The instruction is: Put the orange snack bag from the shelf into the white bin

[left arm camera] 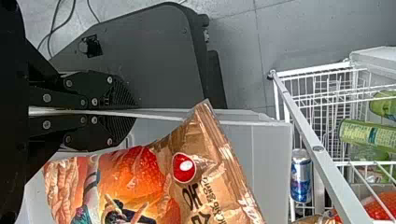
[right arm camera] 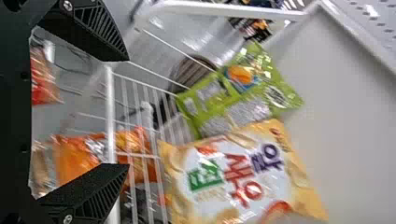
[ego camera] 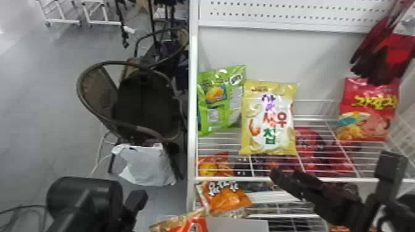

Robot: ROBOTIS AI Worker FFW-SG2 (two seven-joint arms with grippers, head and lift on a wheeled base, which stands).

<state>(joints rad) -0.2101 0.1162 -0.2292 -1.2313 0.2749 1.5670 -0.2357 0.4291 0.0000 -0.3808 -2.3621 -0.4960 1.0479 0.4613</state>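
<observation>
At the head view's lower left is my left gripper (ego camera: 136, 200); in the left wrist view that gripper (left arm camera: 133, 112) is closed at the rim of the white bin (left arm camera: 271, 163). The bin (ego camera: 237, 224) stands low in front of the shelf unit. An orange snack bag (ego camera: 228, 199) lies at the left front, below the upper wire shelf's front rail; the right wrist view shows the orange bag (right arm camera: 77, 156) beyond the fingers. My right gripper (ego camera: 333, 166) is open over the upper shelf's right front; in its wrist view the gripper (right arm camera: 127, 112) has nothing between its fingers.
A yellow bag (ego camera: 268, 118), a green bag (ego camera: 220, 101) and a red-pink bag (ego camera: 369, 111) stand on the upper wire shelf (ego camera: 262, 179). A brown bag (left arm camera: 210, 172) sits in the bin. Dark red gloves (ego camera: 383, 52) hang at the right; a chair (ego camera: 102, 89) is at the left.
</observation>
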